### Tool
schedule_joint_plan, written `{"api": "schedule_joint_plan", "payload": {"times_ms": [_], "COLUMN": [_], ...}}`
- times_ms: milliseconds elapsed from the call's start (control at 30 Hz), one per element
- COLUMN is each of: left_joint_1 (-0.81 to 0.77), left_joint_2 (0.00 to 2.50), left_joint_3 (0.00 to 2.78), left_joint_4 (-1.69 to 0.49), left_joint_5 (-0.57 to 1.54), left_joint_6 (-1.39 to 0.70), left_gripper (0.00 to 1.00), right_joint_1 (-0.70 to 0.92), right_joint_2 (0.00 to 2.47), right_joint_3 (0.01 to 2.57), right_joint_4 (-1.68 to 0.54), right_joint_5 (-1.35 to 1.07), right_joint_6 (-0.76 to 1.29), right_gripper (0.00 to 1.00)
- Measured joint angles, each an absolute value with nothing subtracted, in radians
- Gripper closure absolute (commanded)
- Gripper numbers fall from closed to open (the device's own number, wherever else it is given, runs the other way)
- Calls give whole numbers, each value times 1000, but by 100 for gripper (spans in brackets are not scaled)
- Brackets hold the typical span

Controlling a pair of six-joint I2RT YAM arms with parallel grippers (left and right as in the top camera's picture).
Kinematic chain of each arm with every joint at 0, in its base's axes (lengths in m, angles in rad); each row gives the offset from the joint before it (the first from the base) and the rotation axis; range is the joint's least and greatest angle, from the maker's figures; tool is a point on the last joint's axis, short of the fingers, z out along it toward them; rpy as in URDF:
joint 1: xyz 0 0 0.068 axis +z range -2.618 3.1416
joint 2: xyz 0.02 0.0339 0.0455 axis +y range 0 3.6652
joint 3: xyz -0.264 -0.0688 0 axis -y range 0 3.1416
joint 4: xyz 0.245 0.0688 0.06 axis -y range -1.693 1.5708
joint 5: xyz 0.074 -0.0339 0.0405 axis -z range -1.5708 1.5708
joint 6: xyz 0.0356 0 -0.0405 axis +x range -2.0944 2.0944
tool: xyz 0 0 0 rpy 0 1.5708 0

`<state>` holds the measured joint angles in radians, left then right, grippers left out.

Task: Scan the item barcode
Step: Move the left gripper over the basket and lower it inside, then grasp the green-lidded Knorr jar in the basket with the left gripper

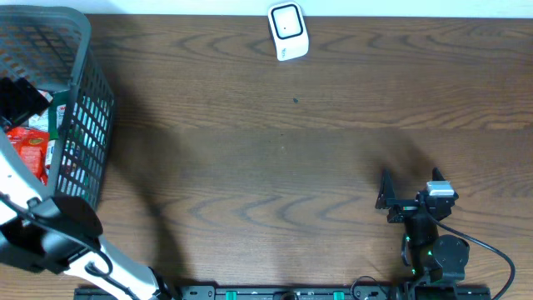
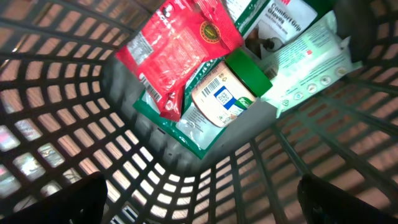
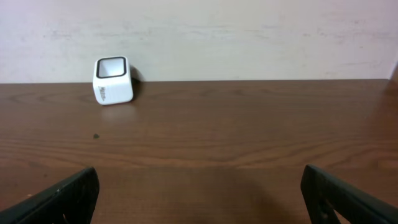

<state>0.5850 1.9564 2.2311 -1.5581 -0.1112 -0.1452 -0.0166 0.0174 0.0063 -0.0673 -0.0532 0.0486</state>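
A grey mesh basket (image 1: 83,50) at the table's left end holds the items. In the left wrist view a red pouch (image 2: 180,43) lies beside a jar with a green lid (image 2: 227,93), whose label shows a barcode. A white and green packet (image 2: 311,62) lies to the right of them. My left gripper (image 2: 202,205) hangs open inside the basket above these items, touching none; from overhead it shows as a black shape (image 1: 23,100). The white scanner (image 1: 288,32) stands at the far edge. My right gripper (image 1: 385,193) rests open and empty near the front right, facing the scanner (image 3: 112,80).
The basket walls (image 2: 56,106) close in around the left gripper on all sides. A box marked gloves (image 2: 280,15) lies at the back of the basket. Bare wooden table (image 1: 275,158) stretches between basket, scanner and right arm.
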Motion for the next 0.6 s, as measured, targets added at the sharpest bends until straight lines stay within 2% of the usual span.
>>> {"api": "schedule_joint_plan", "payload": {"times_ms": [600], "left_joint_1": [586], "left_joint_2": [2194], "left_joint_3": [2231], "left_joint_4": [-1505], "left_joint_5": [-59], "left_joint_6": [-24], "left_gripper": [2], "right_joint_1": [-17], "right_joint_2": [17], "right_joint_3": [6], "right_joint_4": [-67], "right_joint_5": [-53], "right_joint_6": [49], "right_gripper": [1]}}
